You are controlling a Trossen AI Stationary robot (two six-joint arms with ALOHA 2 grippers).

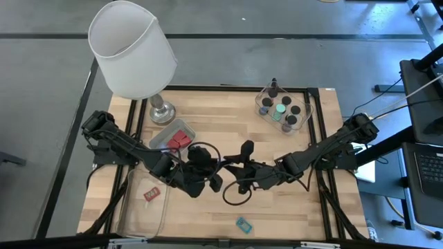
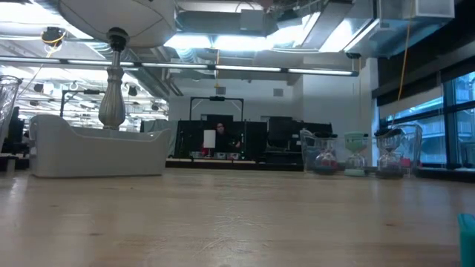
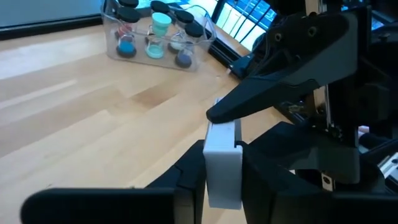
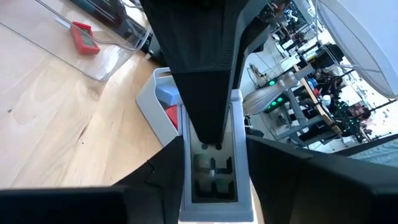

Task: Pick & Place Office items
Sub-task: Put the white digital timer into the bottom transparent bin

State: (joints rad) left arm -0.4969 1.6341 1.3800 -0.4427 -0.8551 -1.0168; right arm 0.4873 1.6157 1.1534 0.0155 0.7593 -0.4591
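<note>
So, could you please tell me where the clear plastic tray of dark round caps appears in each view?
High view: the clear plastic tray sits at the table's upper right.
Low view: right of centre, at the far edge.
Left wrist view: far across the wood.
Right wrist view: not in it.
Shared landmark: the white-shaded lamp, upper left in high and low views.

White-shaded lamp (image 1: pixel 133 52) at table's (image 1: pixel 208 104) far-left corner; clear tray (image 1: pixel 309 111) far right.
</note>
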